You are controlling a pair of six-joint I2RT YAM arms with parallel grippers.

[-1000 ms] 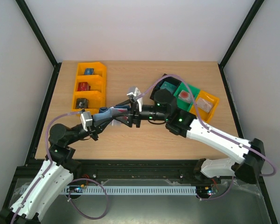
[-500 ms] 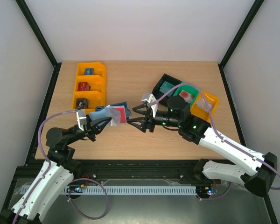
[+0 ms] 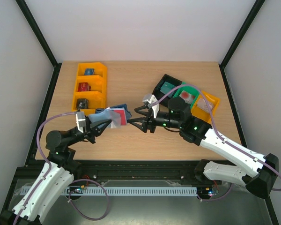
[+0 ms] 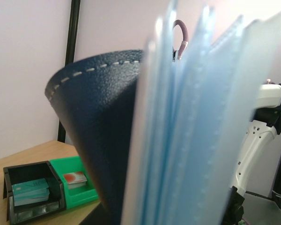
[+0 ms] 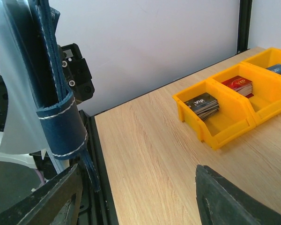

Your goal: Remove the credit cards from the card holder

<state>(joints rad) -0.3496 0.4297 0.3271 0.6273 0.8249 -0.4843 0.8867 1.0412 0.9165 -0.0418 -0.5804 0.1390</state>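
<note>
Card holder (image 3: 113,114) held clenched in left gripper (image 3: 98,125), centre-left of top view, lifted off table (image 3: 145,89); fanned open toward right of frame so pale inner leaves (image 4: 187,140) are presented. Right gripper (image 3: 135,118) released, jaws spread, just right of holder, not touching. Credit cards judged inside leaves; none told apart.

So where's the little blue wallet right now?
In the top view the card holder is left of the middle, held up by the left gripper, with the open right gripper just to its right.
</note>
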